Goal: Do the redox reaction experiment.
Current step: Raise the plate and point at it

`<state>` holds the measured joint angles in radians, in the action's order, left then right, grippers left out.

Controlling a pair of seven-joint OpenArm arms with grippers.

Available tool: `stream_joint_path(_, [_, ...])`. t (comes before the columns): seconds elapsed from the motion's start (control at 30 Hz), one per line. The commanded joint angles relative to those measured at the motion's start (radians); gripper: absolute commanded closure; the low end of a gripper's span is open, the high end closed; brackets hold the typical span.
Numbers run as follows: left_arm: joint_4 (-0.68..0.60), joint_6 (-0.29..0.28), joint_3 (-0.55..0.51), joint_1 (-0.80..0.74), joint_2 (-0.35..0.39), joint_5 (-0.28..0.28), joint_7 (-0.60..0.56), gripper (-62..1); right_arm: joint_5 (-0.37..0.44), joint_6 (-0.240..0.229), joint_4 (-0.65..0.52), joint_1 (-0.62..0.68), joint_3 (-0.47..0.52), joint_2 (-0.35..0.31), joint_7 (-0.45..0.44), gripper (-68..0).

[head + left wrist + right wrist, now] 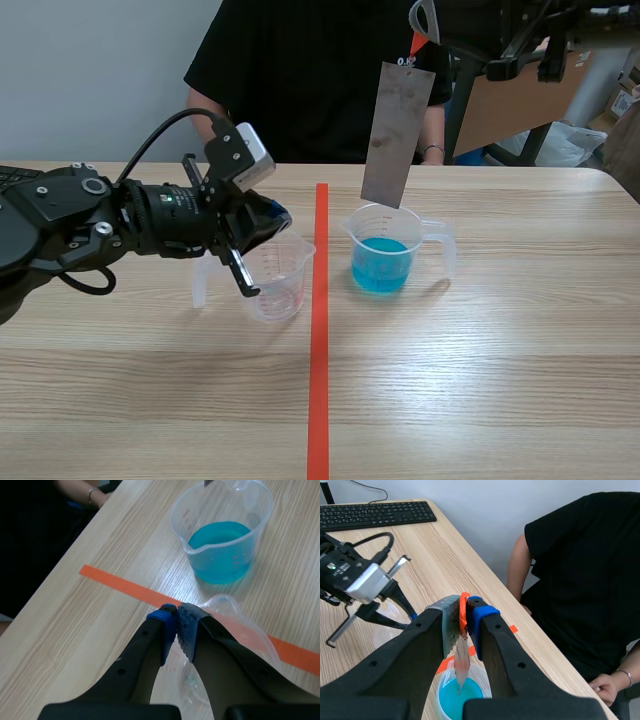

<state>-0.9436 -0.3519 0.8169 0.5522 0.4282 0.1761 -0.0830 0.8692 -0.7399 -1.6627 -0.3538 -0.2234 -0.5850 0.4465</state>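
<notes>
My right gripper pinches the strip hanging over the blue beaker; my left gripper hovers shut at the empty cup's rim. I judge this the dipping step: next, lower straight into the liquid.

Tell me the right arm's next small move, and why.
Probably lower the metal strip straight down: the right gripper holds it by its orange tag, its lower end hangs at the rim of the beaker, apparently not yet in the blue liquid.
</notes>
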Motion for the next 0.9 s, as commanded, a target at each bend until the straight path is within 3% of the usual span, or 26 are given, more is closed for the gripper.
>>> stream_joint_path(0.0, [-0.014, 0.002, 0.015, 0.035, -0.011, 0.013, -0.023, -4.0, 0.015, -0.006, -0.014, -0.023, 0.016, -0.01, -0.014, -1.6])
stream_joint_path(0.37, [0.109, 0.028, 0.096, 0.129, -0.1, 0.014, -0.09, -4.0, 0.015, -0.006, -0.014, -0.023, 0.016, -0.01, -0.014, -1.6])
stream_joint_path(0.87, [0.119, 0.027, 0.114, 0.13, -0.135, 0.014, -0.162, -4.0, 0.015, -0.006, -0.014, -0.023, 0.016, -0.01, -0.005, -1.6])
